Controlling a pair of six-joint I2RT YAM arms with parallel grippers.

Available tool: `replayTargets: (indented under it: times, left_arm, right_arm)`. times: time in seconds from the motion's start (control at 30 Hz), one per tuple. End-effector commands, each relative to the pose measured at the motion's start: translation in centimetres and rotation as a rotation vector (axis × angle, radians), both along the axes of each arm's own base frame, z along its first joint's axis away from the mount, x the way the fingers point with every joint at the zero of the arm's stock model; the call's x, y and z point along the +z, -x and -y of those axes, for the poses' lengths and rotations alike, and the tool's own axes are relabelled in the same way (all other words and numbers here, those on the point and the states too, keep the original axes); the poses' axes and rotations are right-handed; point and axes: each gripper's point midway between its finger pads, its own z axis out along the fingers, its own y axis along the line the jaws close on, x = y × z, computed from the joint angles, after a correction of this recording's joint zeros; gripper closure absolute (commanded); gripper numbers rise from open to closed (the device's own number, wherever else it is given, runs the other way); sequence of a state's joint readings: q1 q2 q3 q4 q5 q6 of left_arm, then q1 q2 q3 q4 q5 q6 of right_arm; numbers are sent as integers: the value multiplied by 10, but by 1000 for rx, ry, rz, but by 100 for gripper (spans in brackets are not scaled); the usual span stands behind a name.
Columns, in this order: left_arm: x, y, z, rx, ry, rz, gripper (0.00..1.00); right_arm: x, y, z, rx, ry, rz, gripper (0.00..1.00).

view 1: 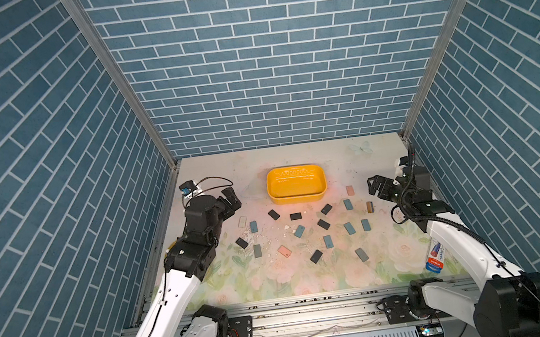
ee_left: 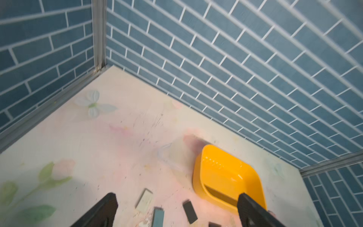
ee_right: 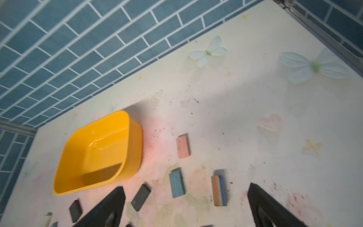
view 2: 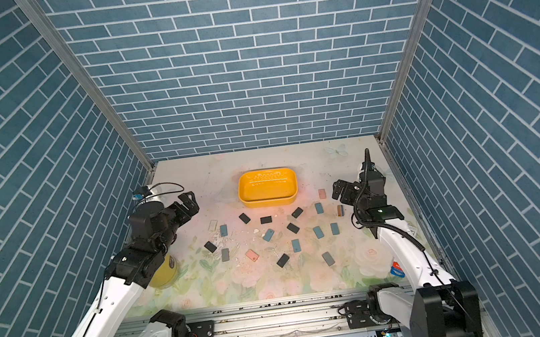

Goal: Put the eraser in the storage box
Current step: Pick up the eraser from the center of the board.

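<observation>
Nothing done yet: storage box (view 1: pixel 296 197) mid-frame sits empty, erasers (view 1: pixel 323 224) all scattered below it, left gripper (view 1: pixel 232 198) & right gripper (view 1: pixel 372 187) both gaping, empty.

**Arm Exterior: Finish and Cabling**

White link shells are noted on the left arm (view 1: pixel 172 293) and right arm (view 1: pixel 457 248), joined by black joint housings. Black cables are routed along both arms. The left gripper (view 1: pixel 233 200) and right gripper (view 1: pixel 373 187) are finished in black.

Floral-print table (view 1: pixel 275 284), blue brick-pattern walls (view 1: pixel 265 54), round yellow cup (view 2: pixel 166 273), red-and-blue packet (view 1: pixel 434 257) on the opposite side
</observation>
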State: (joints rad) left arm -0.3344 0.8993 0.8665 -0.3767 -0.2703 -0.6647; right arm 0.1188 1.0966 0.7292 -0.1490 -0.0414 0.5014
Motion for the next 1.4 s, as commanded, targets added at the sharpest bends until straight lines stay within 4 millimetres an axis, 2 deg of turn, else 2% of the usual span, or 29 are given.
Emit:
replayTargets:
  times: [0.0,0.1,0.2,0.3,0.5,0.63,0.8,0.93,1.2,1.37]
  left_arm:
    - [-48,25,-15,78,-46,-242,1]
    - [-75,35,-23,135,-68,-334,1]
    - [-103,39,-22,141,-82,-407,1]
    - [-118,42,-25,150,-137,-467,1]
    - [-117,35,-13,87,-219,-454,2]
    - [-121,33,-7,64,-313,-477,2]
    - [-123,28,13,-23,-392,-462,1]
    - [-131,25,28,-100,-366,-453,1]
    - [-129,21,46,-194,-318,-388,1]
    - [-130,20,51,-217,-322,-388,1]
  right_arm:
    - [-24,28,31,-162,104,-138,1]
    - [-37,46,39,-200,164,-223,2]
    - [-47,59,40,-211,200,-276,4]
    - [-58,67,36,-191,231,-346,5]
    - [-83,64,19,-123,281,-446,9]
    - [-91,54,12,-96,280,-473,12]
    - [-95,40,7,-74,289,-481,18]
    - [-102,31,7,-66,316,-505,23]
    - [-115,14,-4,-35,304,-535,33]
    - [-121,6,-5,-30,323,-557,40]
